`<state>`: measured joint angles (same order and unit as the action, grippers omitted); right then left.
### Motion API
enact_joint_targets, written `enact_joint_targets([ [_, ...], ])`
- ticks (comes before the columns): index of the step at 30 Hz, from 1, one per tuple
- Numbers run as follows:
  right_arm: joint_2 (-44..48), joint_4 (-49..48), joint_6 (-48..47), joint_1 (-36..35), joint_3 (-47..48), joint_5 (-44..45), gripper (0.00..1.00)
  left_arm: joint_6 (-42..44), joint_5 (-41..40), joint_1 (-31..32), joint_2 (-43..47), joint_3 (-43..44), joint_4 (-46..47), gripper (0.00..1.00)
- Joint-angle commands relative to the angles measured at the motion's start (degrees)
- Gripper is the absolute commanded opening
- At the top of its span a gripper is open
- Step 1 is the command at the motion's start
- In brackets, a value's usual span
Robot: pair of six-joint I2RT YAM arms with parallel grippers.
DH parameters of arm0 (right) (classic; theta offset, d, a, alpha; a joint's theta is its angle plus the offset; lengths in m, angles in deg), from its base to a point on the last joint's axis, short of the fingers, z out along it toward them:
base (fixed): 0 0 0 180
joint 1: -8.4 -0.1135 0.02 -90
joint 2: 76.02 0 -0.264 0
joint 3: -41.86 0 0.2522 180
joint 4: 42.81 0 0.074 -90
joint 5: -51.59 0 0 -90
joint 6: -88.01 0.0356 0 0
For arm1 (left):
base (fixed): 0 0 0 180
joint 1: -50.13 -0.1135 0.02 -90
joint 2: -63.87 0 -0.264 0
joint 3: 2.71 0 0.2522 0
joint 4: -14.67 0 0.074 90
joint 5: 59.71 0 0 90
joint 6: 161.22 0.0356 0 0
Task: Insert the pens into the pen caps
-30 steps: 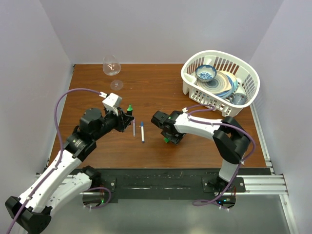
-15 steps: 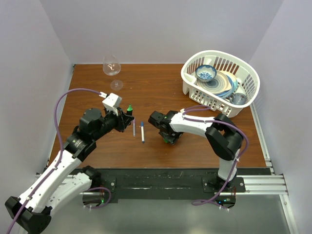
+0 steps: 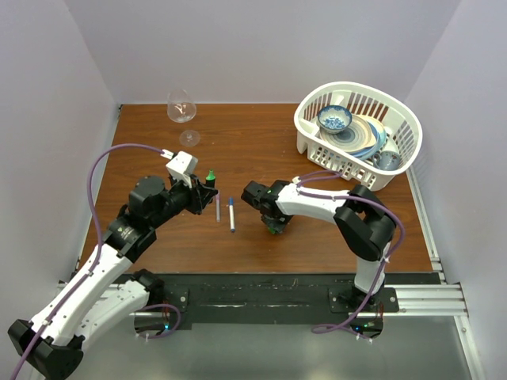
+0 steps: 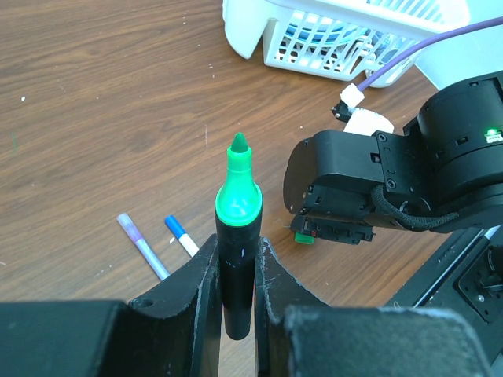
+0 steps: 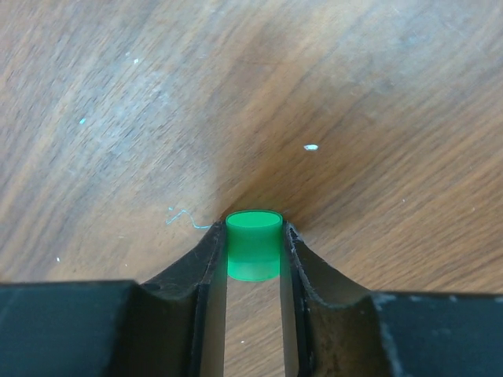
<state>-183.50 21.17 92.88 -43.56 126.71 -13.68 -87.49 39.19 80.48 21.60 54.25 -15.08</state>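
My left gripper (image 3: 206,188) is shut on the black marker (image 4: 237,243) and holds it above the table, green tip (image 3: 211,175) pointing up. The thin purple-grey pen (image 3: 217,208) and the thin white pen with a blue end (image 3: 231,214) lie side by side on the table between the arms; both also show in the left wrist view (image 4: 143,247) (image 4: 182,236). My right gripper (image 3: 272,226) is down at the table with its fingers against both sides of the small green cap (image 5: 253,245). That cap also shows under the right gripper in the left wrist view (image 4: 303,238). No loose blue or red cap is visible.
A white dish basket (image 3: 313,131) holding a bowl and plates stands at the back right. A wine glass (image 3: 181,107) stands at the back left. Walls close in the table on three sides.
My right wrist has swung slightly left and settled low over the green cap, with the fingers now around it. The left arm and the two thin pens have not moved.
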Motion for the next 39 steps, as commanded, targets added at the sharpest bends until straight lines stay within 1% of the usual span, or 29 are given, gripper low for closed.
enact_joint_targets([
  [1,1.5,-7.0,-6.2,0.1,-4.2,3.2,0.04,0.8,0.8,-0.1,1.2,-0.7,2.4,0.00],
  [3,4.1,-9.7,-9.5,0.0,-6.7,3.3,0.01,0.4,1.5,-0.1,1.2,-0.9,2.6,0.00],
  [4,5.3,-12.8,-12.9,0.1,-7.6,3.3,0.00,0.3,2.0,-0.2,1.3,-1.2,3.1,0.00],
  [6,7.8,-15.8,-16.0,0.1,-10.3,2.8,0.00,-0.2,2.8,-0.1,1.1,-1.3,3.5,0.00],
  [7,8.3,-18.5,-19.3,0.1,-11.0,2.0,0.00,-0.4,3.0,-0.1,0.9,-1.3,3.8,0.00],
  [9,8.8,-20.2,-22.4,0.1,-11.8,1.2,0.00,-0.6,3.0,-0.2,0.7,-1.3,3.9,0.00],
  [10,8.6,-21.3,-25.8,0.1,-11.9,0.8,0.00,-0.6,3.0,-0.1,0.7,-1.3,3.9,0.00],
  [15,7.1,-23.8,-34.0,0.1,-12.4,-2.8,0.00,-0.6,2.4,-0.2,0.9,-1.5,3.8,0.00],
  [17,6.1,-24.7,-37.9,0.1,-12.4,-3.8,0.02,-0.6,2.3,-0.1,0.8,-1.5,3.5,0.00],
  [18,5.9,-24.7,-38.8,0.0,-12.3,-4.5,0.03,-0.5,2.3,-0.2,0.7,-1.5,3.5,0.00],
  [19,5.5,-24.6,-40.0,0.0,-12.3,-4.6,0.08,-0.5,2.2,-0.1,0.7,-1.4,3.5,0.00],
  [22,5.5,-24.4,-41.2,0.0,-12.5,-4.6,0.17,-0.3,2.1,-0.1,0.5,-1.3,3.4,0.00],
  [24,5.6,-24.3,-42.2,0.1,-12.3,-4.3,0.19,-0.3,2.0,-0.1,0.5,-1.2,3.4,0.00],
  [28,5.1,-23.7,-43.6,0.0,-11.4,-3.2,0.17,-0.1,1.9,-0.1,0.5,-1.2,3.2,0.00],
  [32,4.1,-23.1,-44.8,0.0,-10.8,-2.5,0.13,0.0,2.1,-0.1,0.5,-1.2,3.2,0.00],
  [35,6.5,-23.5,-45.8,0.0,-11.0,-1.6,0.12,-0.6,2.7,-0.1,0.5,-1.4,3.6,0.00],
  [39,12.2,-24.2,-47.3,0.0,-11.3,-0.1,0.08,-3.3,6.0,-0.1,-0.1,-2.2,5.1,0.00],
])
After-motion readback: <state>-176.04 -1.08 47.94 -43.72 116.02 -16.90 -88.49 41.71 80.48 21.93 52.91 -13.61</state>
